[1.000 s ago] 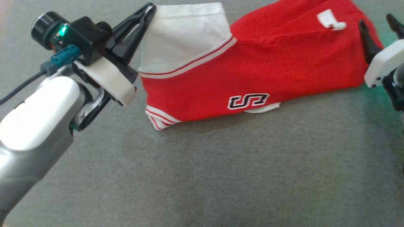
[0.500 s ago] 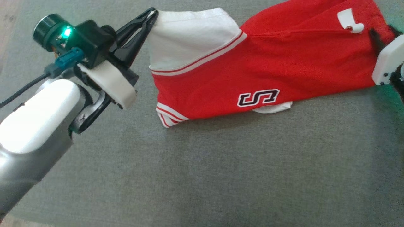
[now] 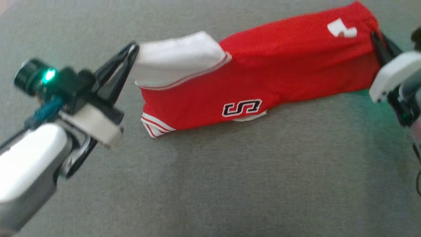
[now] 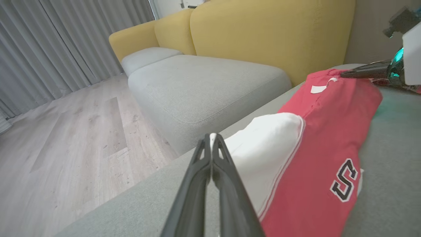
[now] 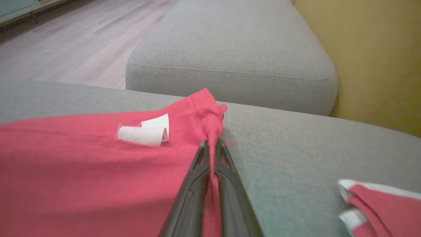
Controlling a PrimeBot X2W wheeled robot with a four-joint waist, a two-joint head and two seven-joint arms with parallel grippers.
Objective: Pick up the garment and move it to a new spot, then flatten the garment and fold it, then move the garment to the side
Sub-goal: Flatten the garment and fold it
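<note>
The garment (image 3: 263, 75) is a red shirt with a white sleeve, red-and-white striped trim and a black "S" logo, lying folded lengthwise on the grey cushion. My left gripper (image 3: 133, 49) is shut on the tip of the white sleeve (image 4: 263, 144), its fingers (image 4: 213, 158) pinched together. At the far right, my right gripper (image 3: 375, 34) is shut on the red hem corner (image 5: 210, 112), close to a curled white label (image 5: 144, 133). The cloth is stretched between both grippers and its upper edge is lifted off the cushion.
The grey cushion (image 3: 230, 184) is broad in front of the garment. A second grey seat (image 4: 204, 82) with yellow backrests (image 4: 269, 29) stands beyond it, across a gap. Wooden floor (image 4: 65, 138) and grey curtains (image 4: 49, 42) lie past the cushion's edge.
My right gripper moved in from open and closed on the red hem corner. The left gripper kept its hold on the sleeve. The head camera shifted, so the whole picture has slid.
</note>
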